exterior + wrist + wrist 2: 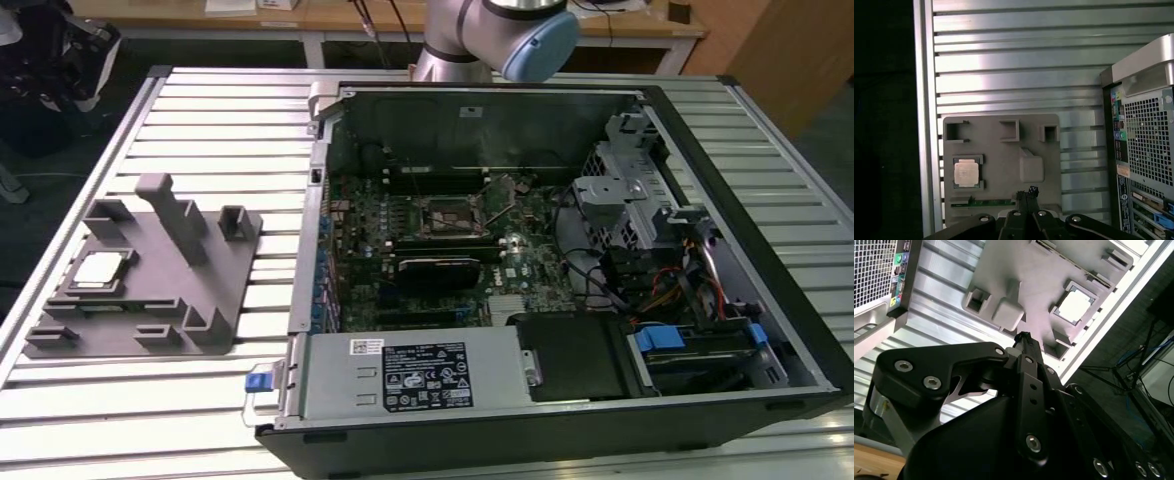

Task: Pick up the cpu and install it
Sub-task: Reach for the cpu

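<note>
The cpu [100, 270] lies flat in a square recess of the grey moulded tray [200, 290], at the exterior view's left; its silver top faces up. Both wrist views look down on it from well above: cpu [1074, 306] and cpu [966, 174] sit on the tray [1039, 270], tray [1004, 160]. My gripper [1024, 337], gripper [1028, 191] hangs high over the tray, apart from the chip, fingertips together and holding nothing. The dark square socket [451, 215] with its metal lever sits on the motherboard inside the open computer case [320, 110].
The tray has upright posts [167, 205] beside the chip. The case stands on a slatted metal table [200, 110], with its rear panel [1144, 150] close to the tray. Cables, a drive cage [627, 190] and a power supply [400, 370] crowd the case. The arm [501, 35] rises behind it.
</note>
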{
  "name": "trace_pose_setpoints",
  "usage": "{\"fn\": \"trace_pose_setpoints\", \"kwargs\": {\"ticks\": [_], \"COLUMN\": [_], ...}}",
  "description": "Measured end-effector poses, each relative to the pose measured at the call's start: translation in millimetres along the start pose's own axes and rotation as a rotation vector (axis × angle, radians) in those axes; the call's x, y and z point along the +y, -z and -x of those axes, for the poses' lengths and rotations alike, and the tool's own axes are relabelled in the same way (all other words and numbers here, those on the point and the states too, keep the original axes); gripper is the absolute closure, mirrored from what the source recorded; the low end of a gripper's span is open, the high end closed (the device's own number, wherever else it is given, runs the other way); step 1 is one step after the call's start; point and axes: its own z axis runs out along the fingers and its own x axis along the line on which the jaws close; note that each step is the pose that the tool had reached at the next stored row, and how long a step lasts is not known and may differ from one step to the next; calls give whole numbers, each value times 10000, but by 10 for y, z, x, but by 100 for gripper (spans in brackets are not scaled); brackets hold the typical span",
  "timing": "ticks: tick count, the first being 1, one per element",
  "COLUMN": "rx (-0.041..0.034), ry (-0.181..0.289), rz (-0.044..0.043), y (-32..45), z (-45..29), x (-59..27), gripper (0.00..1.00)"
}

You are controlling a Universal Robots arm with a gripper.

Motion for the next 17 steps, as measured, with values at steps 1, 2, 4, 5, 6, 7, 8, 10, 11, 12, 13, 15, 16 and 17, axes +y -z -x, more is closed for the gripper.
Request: {"fn": "trace_pose_setpoints", "kwargs": {"ticks": [1,2,4,5,6,7,8,10,11,12,13,15,16,17], "rx": [0,-1,0,0,-1,-1,0,0,0,0,-1,0,-1,0], "ry": [0,0,-1,-1,-1,0,0,-1,-1,0,0,-1,-1,-1], "rz": [0,1,0,0,1,1,0,1,0,0,1,1,1,0], "y": [-6,-13,-23,-28,-33,-39,-44,-54,-58,-62,-67,-75,-79,-83], "z": [-11,-21,-39,-47,-54,-61,-67,-79,-85,-89,-94,-103,-107,-112], "x": [-1,-2,-4,-5,-5,-6,-7,-9,-9,-10,-11,-12,-12,-13], "gripper": [89,89,89,89,89,89,89,89,89,89,89,89,89,89]}}
